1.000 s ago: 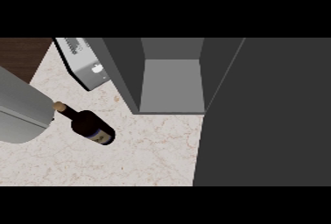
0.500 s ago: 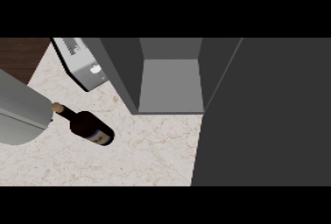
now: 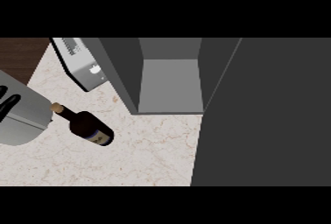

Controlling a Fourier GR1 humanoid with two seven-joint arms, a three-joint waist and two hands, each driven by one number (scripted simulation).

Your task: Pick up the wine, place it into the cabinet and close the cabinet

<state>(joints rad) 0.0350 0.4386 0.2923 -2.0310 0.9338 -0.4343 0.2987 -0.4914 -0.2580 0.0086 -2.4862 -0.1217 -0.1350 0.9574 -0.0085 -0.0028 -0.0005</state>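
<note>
A dark wine bottle with a tan cork end and a pale label stands upright on the marbled counter. Right of it stands the grey cabinet, its inside bare, with its dark door swung open and filling the view's right. A grey rounded object covers the left edge, its end right beside the bottle's neck. A sliver of the black left hand shows at that edge. No right hand shows.
A grey and white appliance sits at the back left, against the cabinet's left wall. Dark wooden floor shows beyond the counter's back-left corner. Bare counter lies in front of the bottle.
A black part of my left hand has come into view at the left edge. The bottle, cabinet and door have not moved.
</note>
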